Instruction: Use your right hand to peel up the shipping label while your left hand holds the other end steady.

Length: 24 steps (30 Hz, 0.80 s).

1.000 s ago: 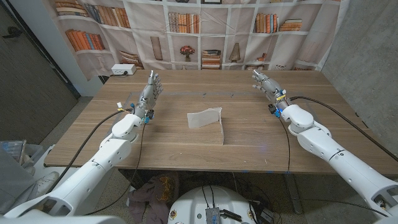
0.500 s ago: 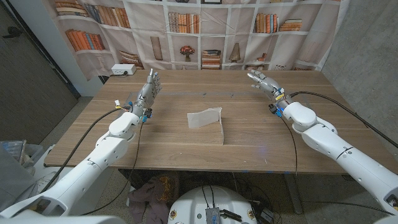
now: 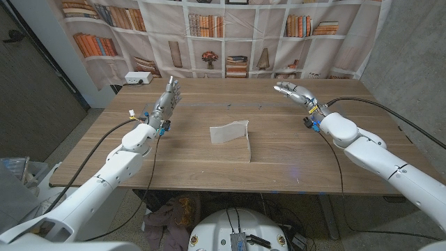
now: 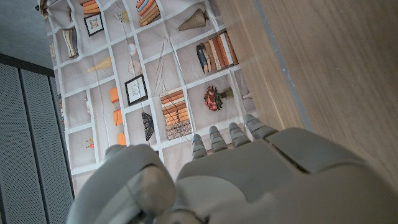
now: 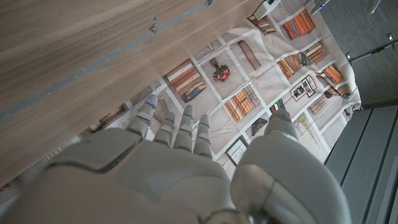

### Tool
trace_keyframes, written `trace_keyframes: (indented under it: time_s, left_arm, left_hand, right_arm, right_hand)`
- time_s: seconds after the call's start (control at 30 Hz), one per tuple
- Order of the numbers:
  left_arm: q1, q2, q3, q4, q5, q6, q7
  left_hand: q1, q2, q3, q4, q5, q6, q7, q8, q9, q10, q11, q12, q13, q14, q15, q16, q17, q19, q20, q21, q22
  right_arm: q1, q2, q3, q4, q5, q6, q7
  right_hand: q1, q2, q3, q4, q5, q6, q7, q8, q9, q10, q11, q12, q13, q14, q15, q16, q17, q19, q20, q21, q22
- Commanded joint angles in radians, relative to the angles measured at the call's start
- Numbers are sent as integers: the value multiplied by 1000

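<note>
The right robot hand (image 3: pixel 291 90) is open, with its fingers apart and nothing in them. Compared with one second ago, it is now turned more inward, toward the middle of the desk (image 3: pixel 174 157), and it is a little farther along the far side. The fingers now point across the wood toward the left, not away from the robot. The right arm is also swung somewhat, so the forearm sits more to the side in the head view. In the right wrist view the fingers (image 5: pixel 177 127) reach out over bare wood, with the bookshelf curtain (image 3: pixel 230 35) beyond them.

The left robot hand (image 3: pixel 167 97) is open too and holds nothing. It stands almost where it was, above the far left part of the desk, only a small shift is visible.

The label (image 3: pixel 232 137) lies in the middle of the desk, between the two arms and well apart from both hands. One end of it curls up from the surface. It is in the same place as before.

I judge that the reach is only starting: the right robot hand is turning toward the label, but no contact exists yet, and the left one must come much closer to hold the other end.
</note>
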Motion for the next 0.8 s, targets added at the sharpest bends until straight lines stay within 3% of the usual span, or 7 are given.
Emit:
trace_keyframes:
  time_s: [0.03, 0.1, 0.17, 0.23, 0.37, 0.57, 0.8]
  left_arm:
    - [-3, 7, 12, -11, 29, 20, 24]
    - [-1, 12, 14, -13, 42, 16, 30]
    - [3, 6, 11, -14, 34, 10, 28]
    - [8, 11, 11, -25, 37, 18, 35]
    - [11, 12, 11, -27, 42, 20, 42]
    - [17, 14, 9, -36, 41, 27, 48]
    - [1, 9, 15, -21, 41, 29, 37]
  left_hand:
    - [-3, -1, -9, 0, 9, 15, 1, -2, 6, 22, -2, 9, 3, -1, -46, 3, 2, -2, -1, -4, 3]
    - [-1, 0, -9, 0, 9, 17, 2, -3, 6, 33, -5, 12, 4, 16, -39, 9, 3, 0, 12, -4, 4]
    - [3, 6, -6, 0, 9, 18, 3, -5, 6, 52, -15, 17, 6, 40, -42, 18, 5, 2, 21, -4, 5]
    - [8, 11, -3, -1, 9, 23, 4, -5, 7, 68, -25, 22, 8, 48, -55, 20, 6, 10, 29, -1, 6]
    - [14, 17, 0, -2, 9, 27, 4, -5, 7, 84, -30, 27, 10, 62, -57, 24, 8, 17, 32, 1, 6]
    - [26, 22, 4, -6, 8, 30, 7, -6, 8, 72, -25, 20, 12, 50, -51, 18, 10, 17, 32, 0, 7]
    - [44, 37, 15, -12, 8, 32, 6, -7, 8, 64, -23, 15, 14, 35, -43, 11, 11, 14, 28, -2, 8]
  right_arm:
    - [-37, -80, 2, -147, -93, -105, -23]
    - [-35, -92, -3, -156, -103, -112, -9]
    - [-33, -102, -6, -168, -114, -124, 2]
    - [-35, -107, -7, -178, -120, -132, 7]
    - [-37, -134, -9, -219, -141, -181, 24]
    - [-43, -162, -13, -259, -170, -231, 38]
    - [-56, -171, -15, -296, -204, -281, 20]
  right_hand:
    - [-4, -10, -10, 3, 0, 6, 16, 5, 5, -2, 8, 1, 2, 6, 7, 8, 5, 11, 4, -6, 2]
    - [-6, -11, -11, 4, -1, 11, 4, 7, 7, -4, 7, 2, 2, 7, 8, 8, 5, 12, 6, -8, 2]
    - [6, 8, 0, 3, 0, 9, -1, 6, 10, -13, 7, -1, 3, 3, 10, 6, 5, 11, 5, -12, 3]
    - [30, 40, 19, -3, 4, -1, 5, 3, 14, -27, 10, -5, 2, 1, 8, 5, 5, 11, 4, -17, 3]
    - [58, 56, 35, -15, 9, -14, 23, -2, 18, -40, 12, -9, 2, -7, 10, 1, 3, 9, 3, -25, 3]
    - [83, 66, 47, -24, 13, -35, 57, -10, 24, -79, 38, -22, 0, -33, 25, -8, 1, 0, 6, -40, 4]
    - [80, 64, 45, -21, 11, 21, 47, 11, 28, -94, 45, -28, -4, -36, 29, -5, 2, -2, 6, -49, 4]
